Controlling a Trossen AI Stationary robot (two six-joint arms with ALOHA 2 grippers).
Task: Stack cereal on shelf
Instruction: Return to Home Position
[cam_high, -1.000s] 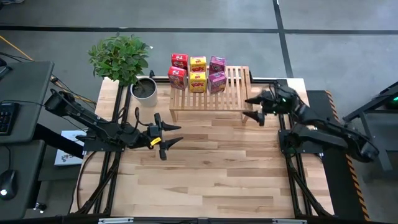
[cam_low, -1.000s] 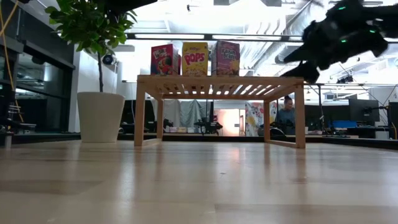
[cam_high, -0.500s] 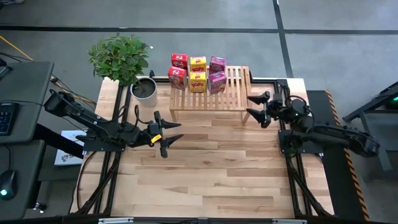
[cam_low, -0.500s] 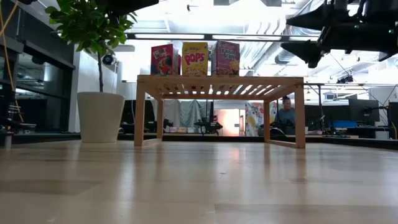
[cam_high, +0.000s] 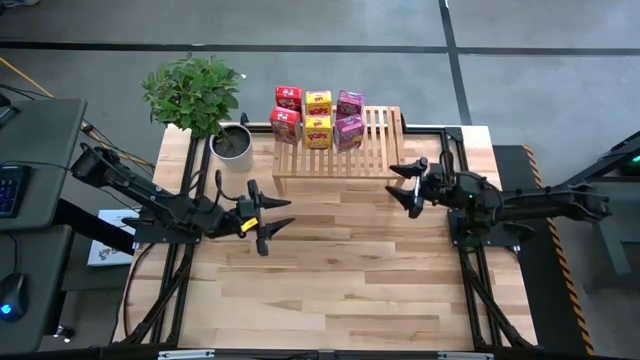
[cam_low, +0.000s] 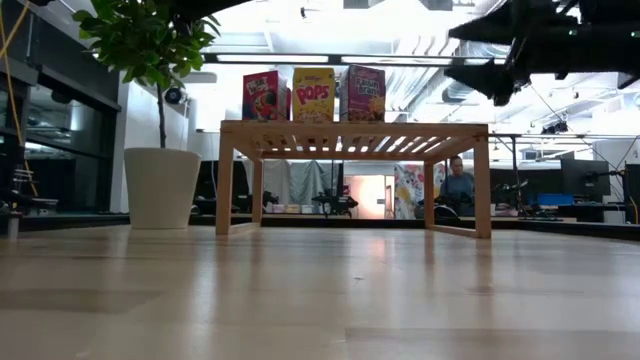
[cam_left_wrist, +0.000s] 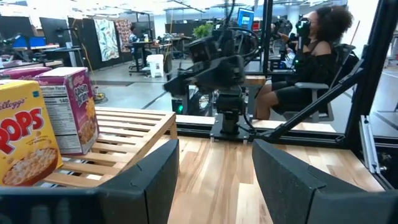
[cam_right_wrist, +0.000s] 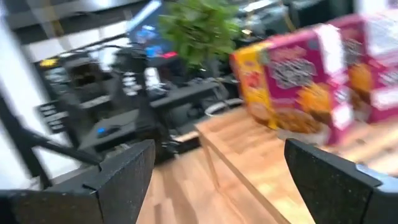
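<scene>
Six cereal boxes stand on their bases on the left part of the shelf (cam_high: 340, 150): two red (cam_high: 286, 112), two yellow (cam_high: 318, 118) and two pink (cam_high: 349, 118). The low view shows a red (cam_low: 263, 95), a yellow (cam_low: 313, 95) and a pink box (cam_low: 366, 93) on the shelf top (cam_low: 400, 127). My right gripper (cam_high: 400, 187) hangs open just off the shelf's right near corner, above the table, pointing toward the table's left. My left gripper (cam_high: 278, 216) is open over the table's left half, nearer than the shelf. The left wrist view shows the yellow box (cam_left_wrist: 22, 140) and the pink box (cam_left_wrist: 71, 109).
A potted plant (cam_high: 215, 105) stands at the table's far left corner, its white pot (cam_low: 160, 185) just left of the shelf. The shelf's right third of slats (cam_high: 385, 135) is bare. A person (cam_left_wrist: 308, 59) sits beyond the table's right side.
My right gripper has risen beside the shelf's right end, a little toward the table's near edge, and levelled out from a downward tilt; it now points toward the table's left. It stays open. The boxes and my left arm have kept still.
</scene>
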